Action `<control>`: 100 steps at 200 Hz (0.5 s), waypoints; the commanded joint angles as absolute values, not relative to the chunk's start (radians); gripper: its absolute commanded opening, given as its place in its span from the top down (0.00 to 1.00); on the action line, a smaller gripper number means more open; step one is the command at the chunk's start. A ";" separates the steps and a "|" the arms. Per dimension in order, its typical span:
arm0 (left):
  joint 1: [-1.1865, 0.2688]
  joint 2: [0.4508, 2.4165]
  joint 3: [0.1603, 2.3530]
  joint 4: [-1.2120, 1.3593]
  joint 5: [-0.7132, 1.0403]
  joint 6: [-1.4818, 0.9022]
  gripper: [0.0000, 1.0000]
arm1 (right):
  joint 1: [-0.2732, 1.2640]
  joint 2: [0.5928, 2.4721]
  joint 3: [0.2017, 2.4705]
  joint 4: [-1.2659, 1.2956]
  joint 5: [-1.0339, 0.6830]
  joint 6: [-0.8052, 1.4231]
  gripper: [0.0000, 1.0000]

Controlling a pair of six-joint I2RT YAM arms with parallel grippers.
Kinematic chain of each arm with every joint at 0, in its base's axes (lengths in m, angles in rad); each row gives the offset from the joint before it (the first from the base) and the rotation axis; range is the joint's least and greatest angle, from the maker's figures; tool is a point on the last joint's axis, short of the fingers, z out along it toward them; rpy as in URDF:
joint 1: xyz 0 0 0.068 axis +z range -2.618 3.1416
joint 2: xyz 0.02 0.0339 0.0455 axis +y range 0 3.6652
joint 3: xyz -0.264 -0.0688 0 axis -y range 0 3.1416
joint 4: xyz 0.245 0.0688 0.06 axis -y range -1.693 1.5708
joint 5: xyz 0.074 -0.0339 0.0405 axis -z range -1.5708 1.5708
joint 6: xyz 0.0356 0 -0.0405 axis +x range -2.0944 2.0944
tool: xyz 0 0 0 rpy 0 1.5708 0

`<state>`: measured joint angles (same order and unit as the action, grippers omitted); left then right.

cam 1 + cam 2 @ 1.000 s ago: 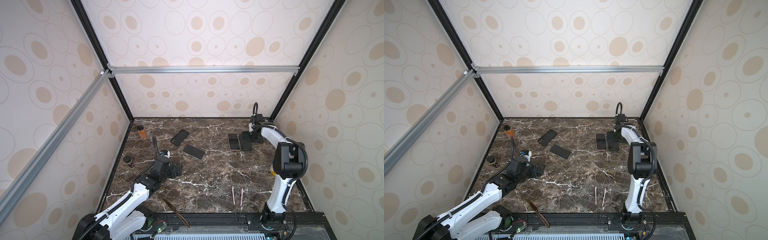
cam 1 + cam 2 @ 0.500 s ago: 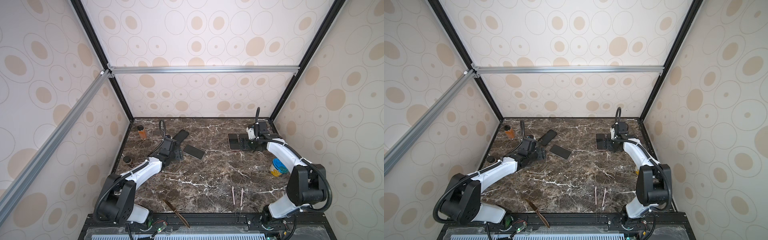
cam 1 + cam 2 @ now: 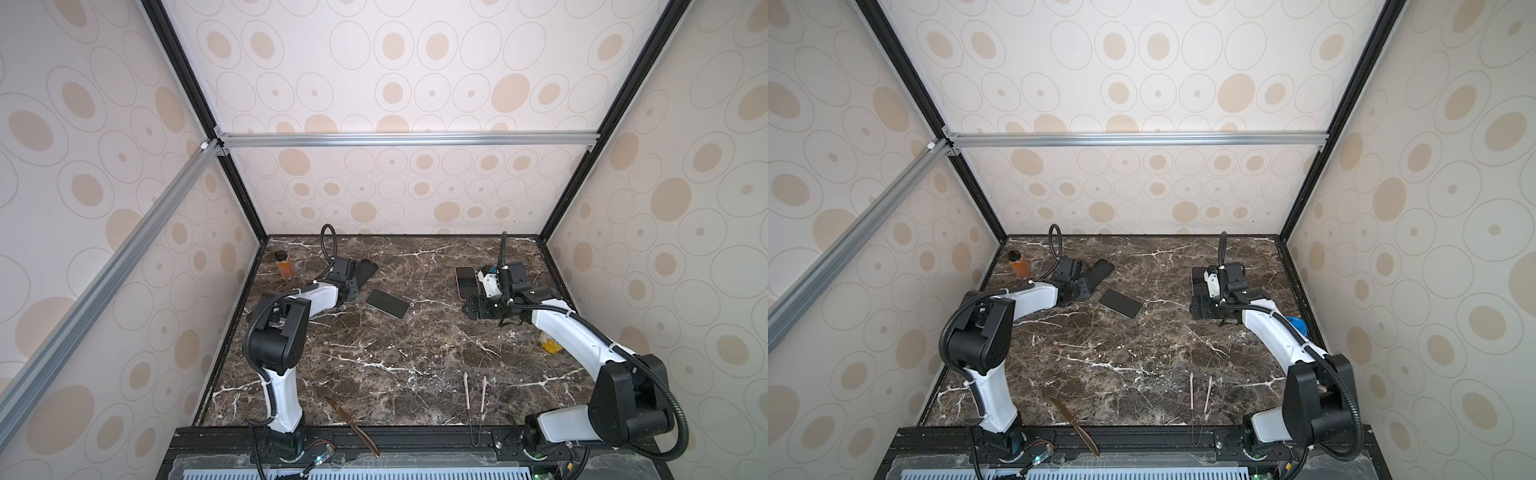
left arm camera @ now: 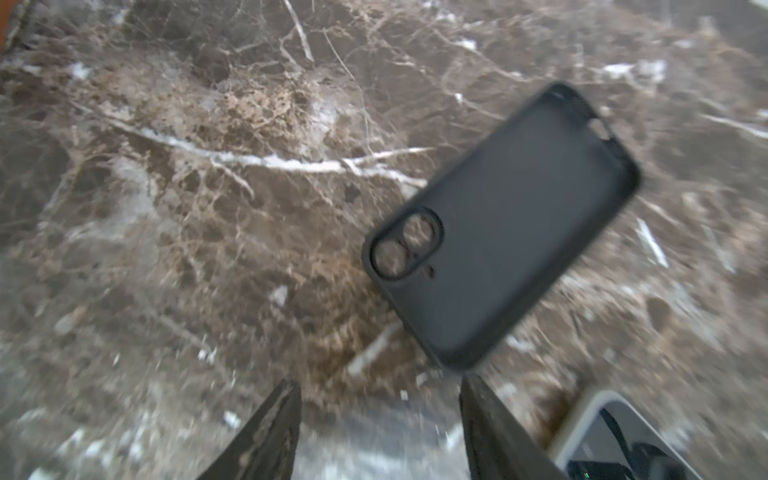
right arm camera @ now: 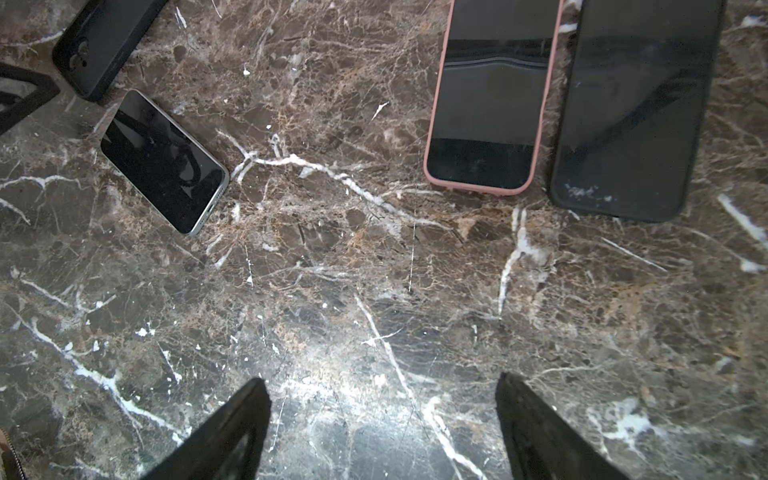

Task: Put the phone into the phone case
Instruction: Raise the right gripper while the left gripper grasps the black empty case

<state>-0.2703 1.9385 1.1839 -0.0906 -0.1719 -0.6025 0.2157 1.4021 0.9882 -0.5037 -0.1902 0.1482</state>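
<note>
An empty black phone case (image 3: pixel 367 269) (image 3: pixel 1101 271) (image 4: pixel 498 232) (image 5: pixel 99 41) lies inside-up near the back left. The bare phone (image 3: pixel 387 303) (image 3: pixel 1120 303) (image 5: pixel 164 162), dark screen up with a silver edge, lies just to its front right; one corner of the phone (image 4: pixel 598 428) shows in the blurred left wrist view. My left gripper (image 3: pixel 353 289) (image 3: pixel 1080 291) (image 4: pixel 378 382) stands open just short of the case's near end, nothing between its fingers. My right gripper (image 3: pixel 471 311) (image 3: pixel 1197 311) (image 5: pixel 382 382) is open over bare marble, right of the phone.
A pink-cased phone (image 3: pixel 465 282) (image 5: pixel 490 104) and a black-cased phone (image 5: pixel 631 108) lie side by side at the back right. An orange bottle (image 3: pixel 284 264) stands at the back left. A knife (image 3: pixel 351 426) and tongs (image 3: pixel 476 399) lie at the front edge.
My left arm has swung from the front left up to the black case, its jaws narrowing. My right gripper has drawn back from the two cased phones toward the middle.
</note>
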 commanded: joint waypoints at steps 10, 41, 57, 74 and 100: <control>-0.259 2.014 1.280 -0.097 -0.258 -0.641 0.40 | 0.231 1.374 0.964 -0.491 -0.222 0.130 0.12; -0.257 2.082 1.336 -0.129 -0.257 -0.647 0.46 | 0.238 1.370 0.951 -0.485 -0.225 0.127 0.12; -0.258 2.092 1.334 -0.130 -0.258 -0.653 0.50 | 0.238 1.367 0.947 -0.482 -0.224 0.127 0.12; -0.257 2.090 1.324 -0.127 -0.258 -0.652 0.57 | 0.238 1.365 0.951 -0.485 -0.221 0.127 0.12; -0.256 2.088 1.320 -0.131 -0.254 -0.633 0.70 | 0.238 1.365 0.957 -0.492 -0.213 0.126 0.12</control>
